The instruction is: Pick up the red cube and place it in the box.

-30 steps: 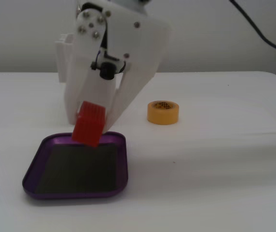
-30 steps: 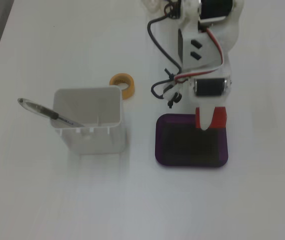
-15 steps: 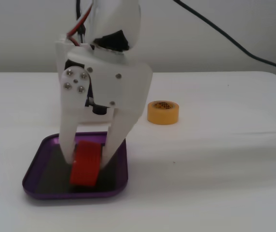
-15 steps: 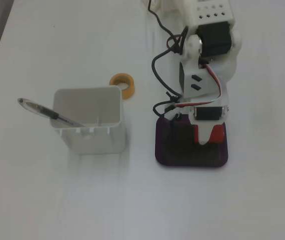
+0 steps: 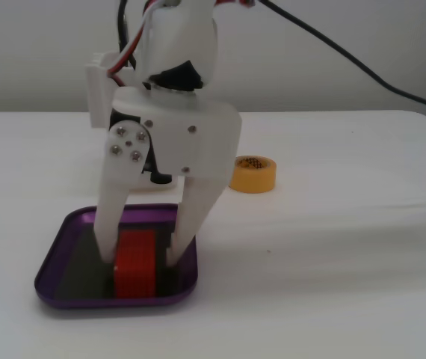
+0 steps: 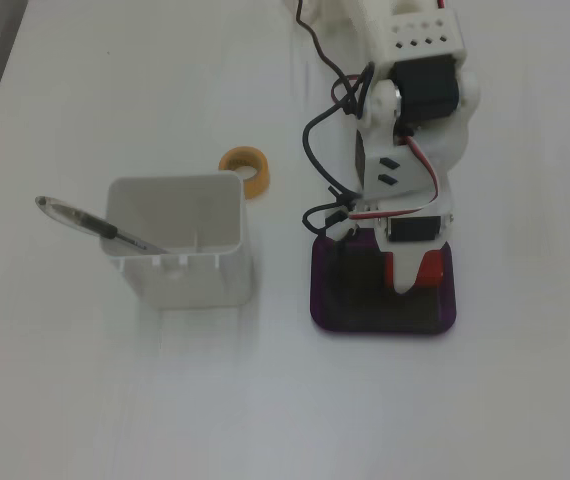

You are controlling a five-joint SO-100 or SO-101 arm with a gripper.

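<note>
Now: the gripper (image 5: 140, 258) pinches the red cube (image 5: 135, 263) inside the box (image 5: 63, 232).
To release well, judge that both fingers should spread evenly before lifting straight up.

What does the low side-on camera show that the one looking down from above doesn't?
Only the low fixed view shows the end effector with its two white fingers either side of the red cube, which stands on the tray floor. Only the top-down fixed view shows the tall white container with a pen in it. Both show the purple tray and the yellow tape roll.
</note>
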